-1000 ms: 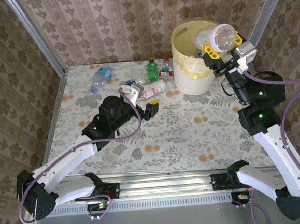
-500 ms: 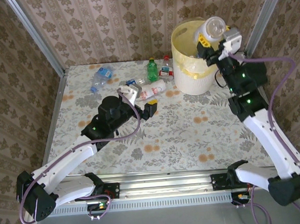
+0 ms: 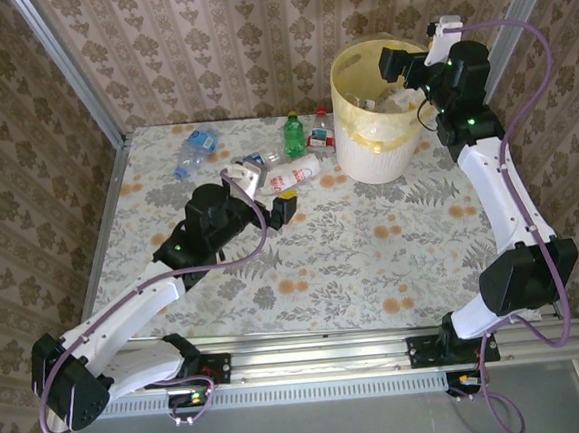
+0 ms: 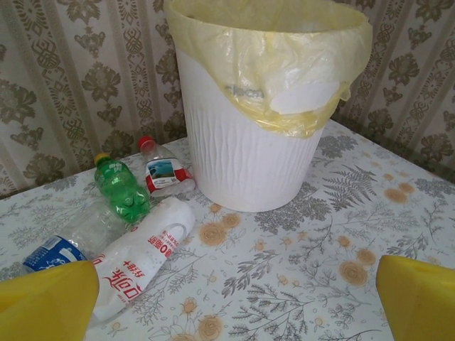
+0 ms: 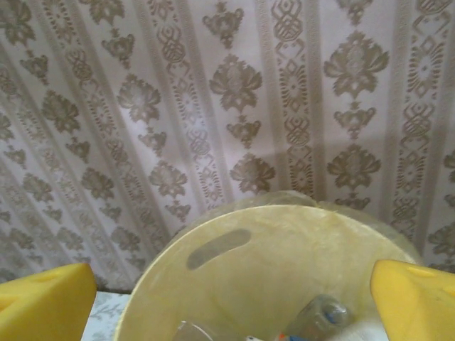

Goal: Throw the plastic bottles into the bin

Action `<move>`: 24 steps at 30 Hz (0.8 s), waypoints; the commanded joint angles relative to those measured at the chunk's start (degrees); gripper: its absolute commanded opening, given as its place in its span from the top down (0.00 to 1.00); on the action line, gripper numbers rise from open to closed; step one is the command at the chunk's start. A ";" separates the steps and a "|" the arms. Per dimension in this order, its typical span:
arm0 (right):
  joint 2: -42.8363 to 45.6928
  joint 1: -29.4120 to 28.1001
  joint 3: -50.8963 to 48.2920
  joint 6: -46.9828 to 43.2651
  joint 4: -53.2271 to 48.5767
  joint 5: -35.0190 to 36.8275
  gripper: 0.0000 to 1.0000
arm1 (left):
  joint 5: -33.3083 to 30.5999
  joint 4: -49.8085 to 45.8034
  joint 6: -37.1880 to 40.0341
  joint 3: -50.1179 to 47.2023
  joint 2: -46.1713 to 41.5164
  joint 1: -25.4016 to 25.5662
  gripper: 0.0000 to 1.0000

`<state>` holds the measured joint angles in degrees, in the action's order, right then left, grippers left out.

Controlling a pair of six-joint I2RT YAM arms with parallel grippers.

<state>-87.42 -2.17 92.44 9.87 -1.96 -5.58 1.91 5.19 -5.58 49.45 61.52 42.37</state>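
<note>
Bottles (image 5: 321, 315) already in bin (image 3: 370, 160); you have several left on tabletop (image 3: 373, 260). Right end effector (image 3: 395, 66) and left end effector (image 4: 227, 302) both gape empty.

Top external: high behind the near edge of the table (image 3: 373, 260), looking down over all of it.
Left wrist: low above the table, facing the bin (image 4: 249, 156), fairly near.
Right wrist: close over the bin's mouth, seemingly aimed at the wall (image 5: 234, 85).
Shared: the bin, all three.
</note>
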 commanded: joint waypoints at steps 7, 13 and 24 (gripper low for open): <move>5.93 -0.24 1.86 1.56 -4.39 -5.42 0.00 | 1.87 -0.36 -1.93 -1.01 -1.40 -1.00 0.00; 7.26 -0.24 1.78 1.95 -6.15 -7.98 0.00 | 1.76 -1.31 -2.23 -1.16 -1.99 -1.17 0.00; 9.91 -0.20 1.81 2.39 -8.76 -12.33 0.00 | 1.46 -2.05 -2.24 -1.82 -2.85 -1.50 0.00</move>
<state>-79.11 -2.24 92.82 11.03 -9.50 -15.70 3.16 3.68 -6.52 47.97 59.51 41.15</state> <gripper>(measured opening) 0.999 0.997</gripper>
